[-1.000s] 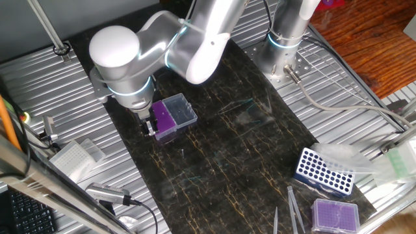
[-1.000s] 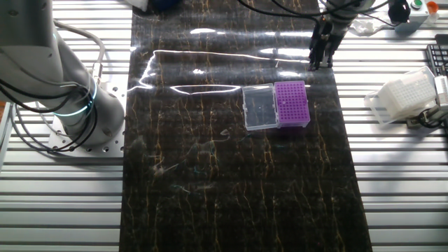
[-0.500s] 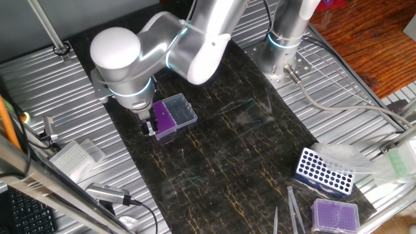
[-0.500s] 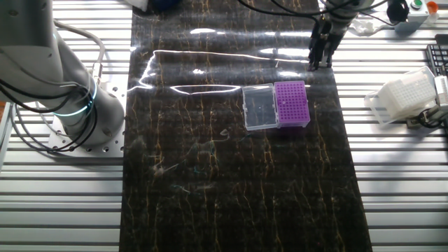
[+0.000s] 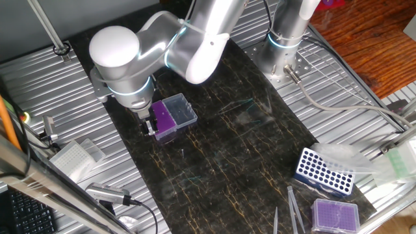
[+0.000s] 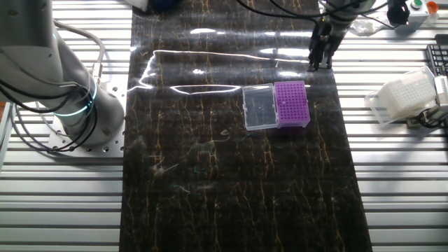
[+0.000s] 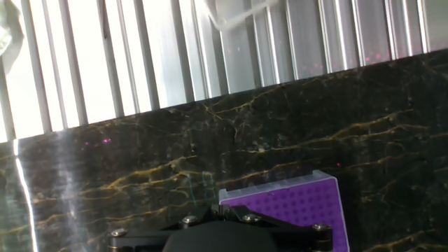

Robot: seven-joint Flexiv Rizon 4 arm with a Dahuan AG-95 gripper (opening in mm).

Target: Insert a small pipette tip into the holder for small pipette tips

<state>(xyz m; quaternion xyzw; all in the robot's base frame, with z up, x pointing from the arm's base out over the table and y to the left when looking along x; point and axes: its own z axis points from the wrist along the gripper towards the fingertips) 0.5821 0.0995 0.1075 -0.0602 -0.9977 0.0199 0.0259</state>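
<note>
The holder for small pipette tips (image 5: 163,119) stands on the dark mat, its vivid purple grid (image 6: 291,101) facing up and its clear lid (image 6: 257,107) lying open beside it. My gripper (image 6: 320,61) hangs just off the grid's side away from the lid, a little above the mat. In the hand view the fingertips (image 7: 218,209) meet at the bottom edge, with the purple grid (image 7: 294,208) to their right. The jaws are shut. No small pipette tip (image 7: 207,187) shows between them.
A blue rack with round holes (image 5: 324,171) and a paler purple box (image 5: 335,214) sit at the mat's far corner, with tweezers (image 5: 294,209) beside them. A white tip box (image 6: 404,98) rests on the ribbed metal table (image 6: 63,196). The arm's base (image 6: 66,105) stands left.
</note>
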